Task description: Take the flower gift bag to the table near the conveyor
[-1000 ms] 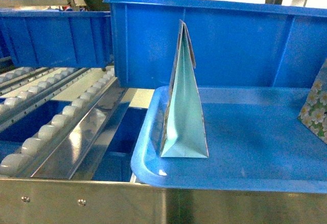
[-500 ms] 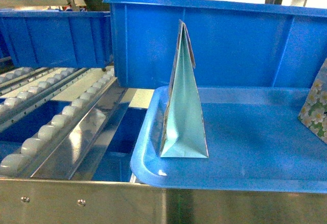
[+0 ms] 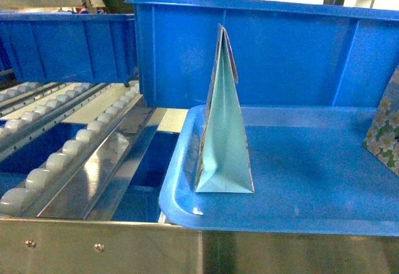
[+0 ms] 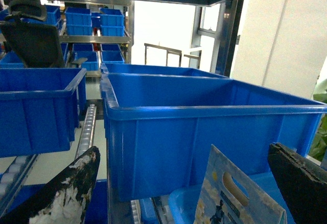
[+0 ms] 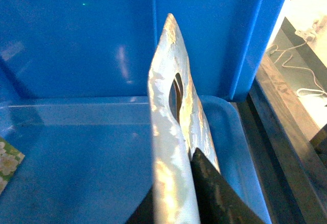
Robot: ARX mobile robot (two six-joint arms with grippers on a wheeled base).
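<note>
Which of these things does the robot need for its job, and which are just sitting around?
For the job:
- flower gift bag, the silvery one at the right gripper
- conveyor
- the table

Just sitting around:
- pale green bag
- patterned bag, only partly seen at the right edge of the head view
- blue tray
- big blue bin

The patterned bag point(image 3: 388, 132) at the tray's point(image 3: 312, 218) right edge stayed where it was, still partly in frame.
</note>
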